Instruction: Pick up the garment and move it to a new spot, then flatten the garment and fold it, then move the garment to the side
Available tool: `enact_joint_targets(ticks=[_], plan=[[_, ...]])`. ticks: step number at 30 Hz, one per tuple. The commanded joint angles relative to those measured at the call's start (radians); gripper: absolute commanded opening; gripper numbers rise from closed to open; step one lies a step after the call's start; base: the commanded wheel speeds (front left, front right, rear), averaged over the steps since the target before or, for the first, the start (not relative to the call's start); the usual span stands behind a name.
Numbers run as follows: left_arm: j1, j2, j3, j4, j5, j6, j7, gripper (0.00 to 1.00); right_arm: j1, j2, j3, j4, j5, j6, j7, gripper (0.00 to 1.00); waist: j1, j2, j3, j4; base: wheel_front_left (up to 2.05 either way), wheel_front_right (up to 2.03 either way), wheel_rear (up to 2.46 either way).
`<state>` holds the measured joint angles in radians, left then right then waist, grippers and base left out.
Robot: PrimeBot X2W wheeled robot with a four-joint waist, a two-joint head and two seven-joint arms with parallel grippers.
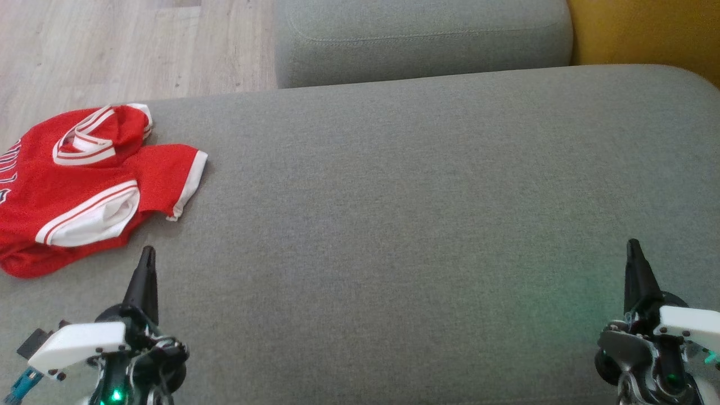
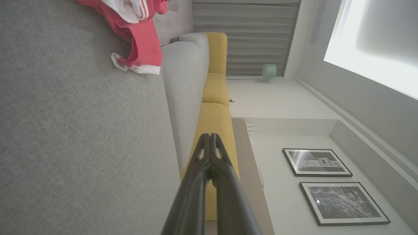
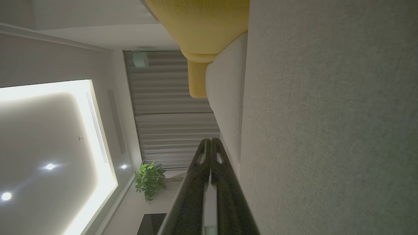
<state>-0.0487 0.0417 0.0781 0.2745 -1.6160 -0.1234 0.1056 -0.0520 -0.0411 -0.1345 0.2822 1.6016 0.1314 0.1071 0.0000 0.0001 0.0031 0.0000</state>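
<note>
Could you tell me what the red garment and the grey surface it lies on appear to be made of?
Red garment: likely a light sports knit, matte, with white striped trim; it slumps in soft folds.
Grey surface: probably woven upholstery fabric, matte, with a fine flecked texture.

I count one garment (image 1: pixel 79 185); two grippers, left gripper (image 1: pixel 148 252) and right gripper (image 1: pixel 634 245); two grey cushions (image 1: pixel 394 197); two prints (image 2: pixel 316 162); one plant (image 3: pixel 150 179).
</note>
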Motion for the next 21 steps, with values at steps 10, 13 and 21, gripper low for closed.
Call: enact_joint_targets(ticks=[10, 13, 21], plan=[[-0.059, 0.009, 0.035, -0.03, 0.007, -0.007, 0.007, 0.0, -0.056, -0.009, 0.021, -0.037, 0.007, -0.001, 0.006, 0.0, 0.0, -0.0001, 0.0, 0.0, 0.0, 0.0, 0.0], [-0.059, 0.009, 0.035, -0.03, 0.007, -0.007, 0.007, 0.0, -0.056, -0.009, 0.021, -0.037, 0.007, -0.001, 0.006, 0.0, 0.0, -0.0001, 0.0, 0.0, 0.0, 0.0, 0.0], [0.001, 0.0, -0.02, 0.005, 0.005, 0.003, -0.019, 1.0, 0.011, -0.001, 0.006, -0.006, -0.007, 0.0, -0.014, 1.0, 0.0, -0.0001, -0.001, 0.0, 0.0, 0.0, 0.0]])
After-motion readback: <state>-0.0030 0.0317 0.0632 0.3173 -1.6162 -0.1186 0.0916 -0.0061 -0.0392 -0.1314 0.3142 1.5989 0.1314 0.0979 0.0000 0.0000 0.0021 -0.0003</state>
